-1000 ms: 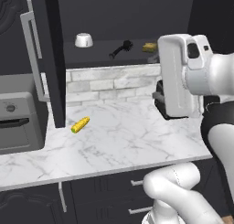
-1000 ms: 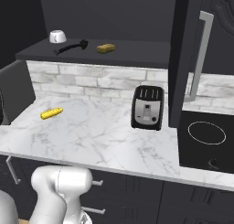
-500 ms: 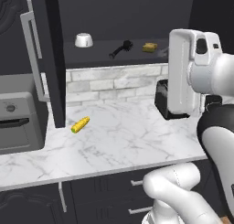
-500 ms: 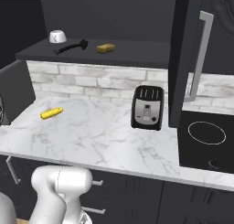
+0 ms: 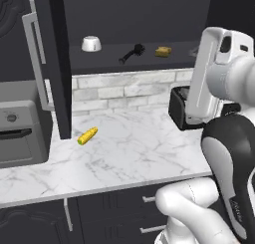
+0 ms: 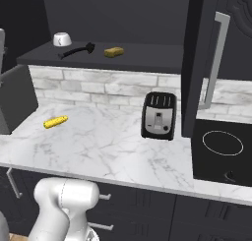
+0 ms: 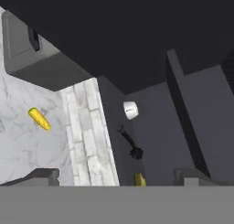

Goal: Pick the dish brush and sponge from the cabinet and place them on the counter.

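Hand view cuts the sponge (image 7: 140, 179) at its bottom edge; the brush (image 7: 129, 143) lies above it on the cabinet (image 5: 149, 54) shelf, a white bowl (image 5: 91, 43) near the centre. Tool (image 7: 116, 176) open, empty. Corn (image 5: 87, 135) and toaster (image 6: 159, 115) on the surface (image 5: 124, 153)

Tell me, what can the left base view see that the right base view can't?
Left base view: the front face of the grey appliance at the counter's end.

Right base view: the black cooktop with its white ring, and the long silver handle on the open door beside it.

Both: the white bowl, dish brush and sponge in a row in the cabinet, plus the corn cob and toaster on the counter.
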Robot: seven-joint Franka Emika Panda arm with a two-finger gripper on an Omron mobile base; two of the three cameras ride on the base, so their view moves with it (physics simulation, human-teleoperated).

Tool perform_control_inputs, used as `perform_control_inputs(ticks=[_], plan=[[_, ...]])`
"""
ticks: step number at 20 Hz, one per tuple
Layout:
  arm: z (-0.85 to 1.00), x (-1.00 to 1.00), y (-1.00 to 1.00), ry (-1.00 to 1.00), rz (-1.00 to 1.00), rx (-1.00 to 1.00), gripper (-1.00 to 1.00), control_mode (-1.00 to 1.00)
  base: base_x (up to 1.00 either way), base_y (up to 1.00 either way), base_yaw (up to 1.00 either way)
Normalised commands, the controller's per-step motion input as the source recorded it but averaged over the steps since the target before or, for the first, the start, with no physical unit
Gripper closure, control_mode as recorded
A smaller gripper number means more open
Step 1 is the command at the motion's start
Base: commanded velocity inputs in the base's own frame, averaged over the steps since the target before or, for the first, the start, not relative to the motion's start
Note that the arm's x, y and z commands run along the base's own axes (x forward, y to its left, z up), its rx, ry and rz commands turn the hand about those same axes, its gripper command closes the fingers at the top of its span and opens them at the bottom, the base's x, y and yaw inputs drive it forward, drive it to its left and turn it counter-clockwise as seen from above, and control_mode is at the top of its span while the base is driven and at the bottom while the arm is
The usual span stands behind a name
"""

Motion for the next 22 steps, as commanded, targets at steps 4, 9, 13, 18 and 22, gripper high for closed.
perform_control_inputs(ticks=[4, 9, 13, 18, 22], plan=[[0.0, 0.0, -0.12, 0.0, -0.34, 0.05, -1.0, -1.0, 0.0, 0.0, 0.0], [0.01, 0.0, -0.59, 0.01, -0.25, 0.13, -1.0, -1.0, 0.0, 0.0, 0.0], [0.15, 0.0, -0.6, 0.06, -0.21, 0.19, -1.0, -1.0, 0.0, 0.0, 0.0], [0.22, 0.0, -0.6, 0.2, -0.04, 0.35, -1.0, -1.0, 0.0, 0.0, 0.0], [0.0, 0.03, -0.31, 0.1, 0.04, 0.18, -1.0, -1.0, 0.0, 0.0, 0.0]])
